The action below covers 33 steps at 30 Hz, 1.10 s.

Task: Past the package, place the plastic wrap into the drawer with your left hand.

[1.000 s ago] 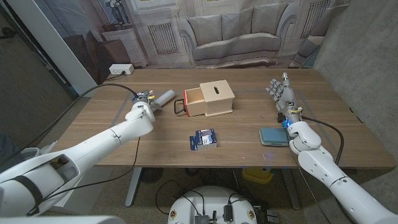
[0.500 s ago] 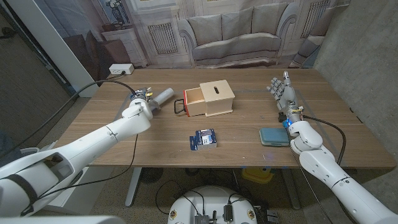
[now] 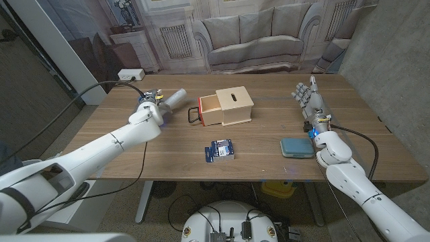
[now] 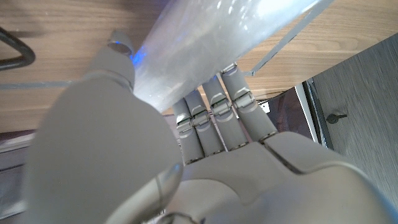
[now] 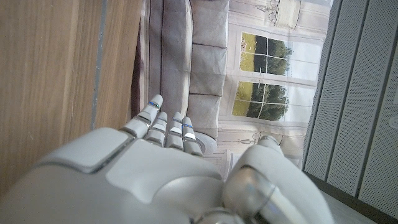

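Carry step: wrap in grasp, drawer not yet reached.
Left hand grips the wrap, off the table, left of the open drawer. Next: carry right, lower in. Right hand empty, fingers apart.

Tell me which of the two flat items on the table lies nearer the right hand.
The teal pad, lying just beside the right hand's wrist. The blue package sits further toward the table's middle, in front of the wooden drawer box.
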{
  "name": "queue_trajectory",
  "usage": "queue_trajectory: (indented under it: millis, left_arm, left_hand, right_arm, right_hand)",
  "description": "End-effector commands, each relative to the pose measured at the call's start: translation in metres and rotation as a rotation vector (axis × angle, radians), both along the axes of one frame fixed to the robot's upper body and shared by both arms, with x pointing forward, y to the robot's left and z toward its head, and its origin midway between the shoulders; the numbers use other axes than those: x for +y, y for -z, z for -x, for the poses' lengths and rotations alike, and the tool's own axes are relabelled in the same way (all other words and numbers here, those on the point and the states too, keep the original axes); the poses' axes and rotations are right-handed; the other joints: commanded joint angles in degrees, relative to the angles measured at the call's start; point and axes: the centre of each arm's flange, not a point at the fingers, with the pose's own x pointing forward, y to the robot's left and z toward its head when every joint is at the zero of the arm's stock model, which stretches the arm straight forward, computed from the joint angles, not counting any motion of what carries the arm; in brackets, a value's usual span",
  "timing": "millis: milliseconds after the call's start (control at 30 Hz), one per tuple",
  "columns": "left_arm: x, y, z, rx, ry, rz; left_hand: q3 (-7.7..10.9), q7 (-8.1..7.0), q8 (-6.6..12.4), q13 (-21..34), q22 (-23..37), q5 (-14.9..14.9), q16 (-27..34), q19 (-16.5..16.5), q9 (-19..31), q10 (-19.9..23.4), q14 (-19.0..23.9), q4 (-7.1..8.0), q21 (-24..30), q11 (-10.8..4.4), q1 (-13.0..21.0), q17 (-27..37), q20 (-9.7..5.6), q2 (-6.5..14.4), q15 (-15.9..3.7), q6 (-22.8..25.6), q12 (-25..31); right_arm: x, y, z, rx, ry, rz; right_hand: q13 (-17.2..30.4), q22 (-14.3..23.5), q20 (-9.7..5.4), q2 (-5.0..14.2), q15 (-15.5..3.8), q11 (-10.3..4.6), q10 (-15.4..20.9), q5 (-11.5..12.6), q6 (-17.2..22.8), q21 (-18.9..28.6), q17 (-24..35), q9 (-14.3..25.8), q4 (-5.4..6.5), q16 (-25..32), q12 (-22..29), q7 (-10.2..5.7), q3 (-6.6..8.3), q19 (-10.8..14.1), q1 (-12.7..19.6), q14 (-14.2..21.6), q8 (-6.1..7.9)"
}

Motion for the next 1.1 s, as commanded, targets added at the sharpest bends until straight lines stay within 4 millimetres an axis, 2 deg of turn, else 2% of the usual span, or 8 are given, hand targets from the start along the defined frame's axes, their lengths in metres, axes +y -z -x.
queue_trajectory:
  millis: [33, 1100]
  left_arm:
    - [0.002, -0.020, 0.019, -0.071, 0.012, -0.019]
    - [-0.013, -0.042, 0.057, -0.283, 0.143, -0.034]
  left_hand:
    - [0.15, 0.45, 0.37, 0.4, 0.1, 0.1, -0.1, -0.3, 0.3, 0.0, 3.3, 0.62, 0.5, 0.50, 9.7, 0.3, -0.26, 10.2, -5.17, 1.0, 0.2]
    - [-0.08, -0.12, 0.72, 2.3, 0.2, 0.0, -0.3, -0.7, 0.7, 0.4, 3.9, 0.87, 1.3, 0.30, 9.9, 1.0, -0.52, 10.2, -5.22, 1.0, 0.2]
  right_arm:
    - [-0.007, 0.002, 0.011, -0.017, 0.022, -0.010]
    - [-0.019, 0.008, 0.024, -0.024, 0.047, -0.024]
  right_hand:
    - [0.2, 0.3, 0.13, 0.30, 0.14, -0.06, 0.7, -0.2, 0.5, -0.1, 0.2, 0.2, 0.15, -0.2, 0.0, -0.14, -0.25, 0.5, 0.1, 0.3, 0.03]
    - [0.2, 0.4, 0.14, 0.43, 0.24, 0.11, 0.7, -0.2, 0.6, -0.6, 0.2, 0.2, 0.16, -0.2, 0.0, -0.14, -0.49, 0.7, 0.0, 0.3, 0.01]
